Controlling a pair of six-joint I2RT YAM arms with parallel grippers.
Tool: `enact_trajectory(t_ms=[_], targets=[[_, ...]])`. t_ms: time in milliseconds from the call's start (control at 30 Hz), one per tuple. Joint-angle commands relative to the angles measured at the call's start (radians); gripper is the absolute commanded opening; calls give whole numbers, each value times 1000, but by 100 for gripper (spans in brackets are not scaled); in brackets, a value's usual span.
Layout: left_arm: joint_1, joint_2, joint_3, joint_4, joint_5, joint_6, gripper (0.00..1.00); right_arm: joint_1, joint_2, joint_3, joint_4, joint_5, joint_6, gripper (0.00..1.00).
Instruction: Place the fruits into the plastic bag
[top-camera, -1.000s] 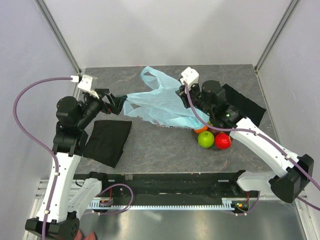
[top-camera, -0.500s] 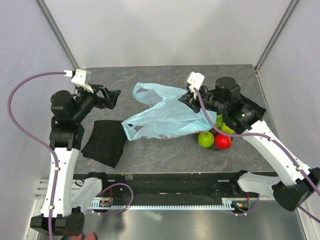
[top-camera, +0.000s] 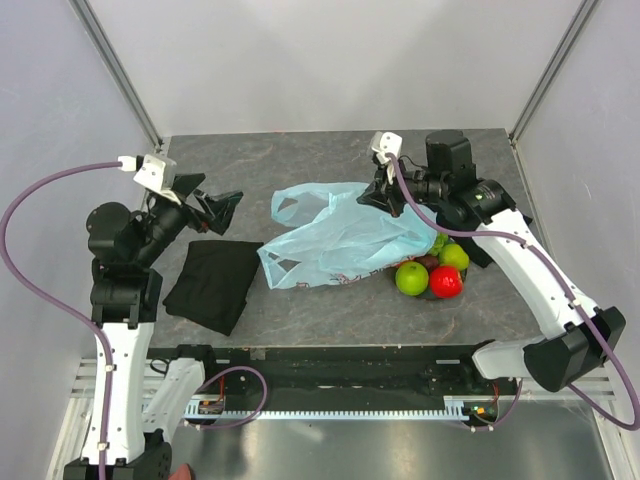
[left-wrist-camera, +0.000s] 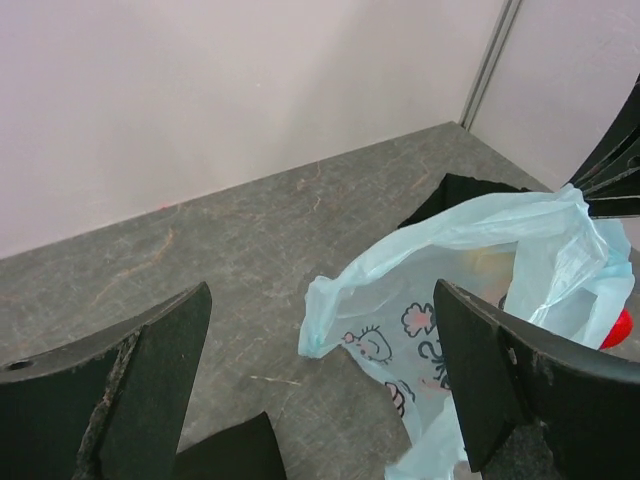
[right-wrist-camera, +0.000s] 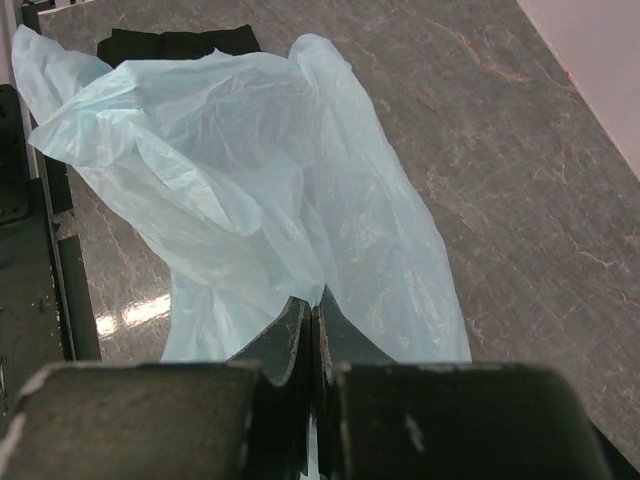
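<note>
The plastic bag (top-camera: 340, 240), hanging above the worktop (top-camera: 300, 312), is gripped at its edge by the clenched right hand (top-camera: 383, 196), the left hand (top-camera: 220, 207) is seen released and empty, and the fruits (top-camera: 430, 276) are judged unbagged beside it.

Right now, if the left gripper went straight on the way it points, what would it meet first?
Most likely the plastic bag: the left gripper, jaws open, points at it across the table, and the wrist view shows the bag ahead, slightly right of centre. Depth is unclear, so the table could come first.
</note>
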Motion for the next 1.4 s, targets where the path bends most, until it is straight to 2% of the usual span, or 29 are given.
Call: enact_trajectory(t_ms=[0, 100, 133, 233, 400, 733, 1233, 1367], targets=[[6, 23, -6, 12, 0, 55, 99, -26, -27, 43, 5, -83, -27, 0], [6, 64, -12, 18, 223, 65, 99, -41, -34, 40, 8, -114, -27, 0], [6, 81, -11, 21, 353, 62, 99, -43, -33, 40, 5, -132, -27, 0], [6, 146, -6, 35, 457, 41, 99, -49, -30, 46, 2, -158, -28, 0], [3, 150, -35, 57, 472, 77, 99, -69, -31, 51, -8, -220, -37, 0], [1, 155, -146, 81, 391, 122, 99, -129, -8, 98, -11, -422, -28, 0], [-9, 190, -163, 152, 405, 59, 98, -133, -11, 109, -17, -510, -14, 0], [-31, 178, -189, 152, 405, 58, 91, -133, -8, 109, -17, -508, -13, 0]])
